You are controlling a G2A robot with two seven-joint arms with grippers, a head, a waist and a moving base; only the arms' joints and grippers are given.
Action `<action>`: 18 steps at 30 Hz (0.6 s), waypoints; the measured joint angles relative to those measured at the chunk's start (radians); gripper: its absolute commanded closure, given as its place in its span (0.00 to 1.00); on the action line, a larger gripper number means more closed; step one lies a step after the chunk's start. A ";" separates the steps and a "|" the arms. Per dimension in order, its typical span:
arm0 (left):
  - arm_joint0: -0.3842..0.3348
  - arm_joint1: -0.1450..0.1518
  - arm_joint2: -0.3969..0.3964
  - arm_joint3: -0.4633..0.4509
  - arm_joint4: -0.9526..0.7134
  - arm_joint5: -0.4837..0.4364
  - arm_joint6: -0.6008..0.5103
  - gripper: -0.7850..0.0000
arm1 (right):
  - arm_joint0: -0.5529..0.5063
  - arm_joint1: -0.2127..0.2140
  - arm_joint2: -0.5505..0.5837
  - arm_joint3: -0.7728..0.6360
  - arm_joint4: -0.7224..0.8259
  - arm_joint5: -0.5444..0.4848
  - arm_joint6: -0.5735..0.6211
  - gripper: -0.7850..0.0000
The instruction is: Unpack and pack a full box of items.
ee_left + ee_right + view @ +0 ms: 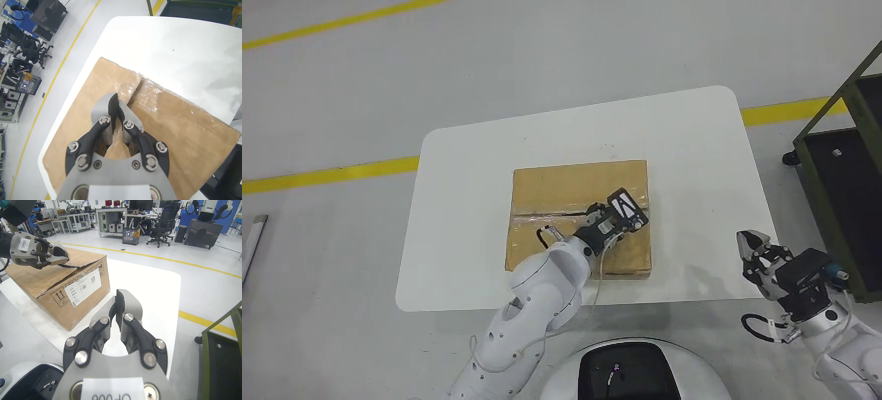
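The left tool (117,98) is pinching the taped flap (86,256) of the cardboard box (580,218) sitting at the centre of the worktop (467,200) — likely heavy, board stiff but tearable — while the right tool (117,306), closed on nothing, is hovering off its near corner.

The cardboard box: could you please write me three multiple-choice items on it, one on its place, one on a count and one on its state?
1. The box stands on: A the white table; B the floor; C a chair.
2. Tools touching it: A none; B one; C two.
3. Its top is: A fully open; B cut off; C mostly closed, one flap edge lifted.
Answers: A, it rests on the table; B, the left tool pinches its flap while the right tool hangs apart; C, the flap sits slightly raised at the left tool.
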 measured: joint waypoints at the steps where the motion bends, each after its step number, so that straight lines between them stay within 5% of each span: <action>1: 0.004 0.001 -0.005 -0.005 -0.001 0.002 0.005 1.00 | 0.002 0.000 0.000 0.000 0.001 0.000 0.000 1.00; 8: 0.037 0.012 -0.071 -0.062 0.005 -0.005 0.088 1.00 | 0.025 -0.001 0.004 -0.007 0.103 -0.033 0.010 1.00; 18: 0.118 0.044 -0.280 -0.108 -0.058 -0.056 0.214 1.00 | 0.133 0.002 -0.031 -0.058 0.272 -0.093 0.127 1.00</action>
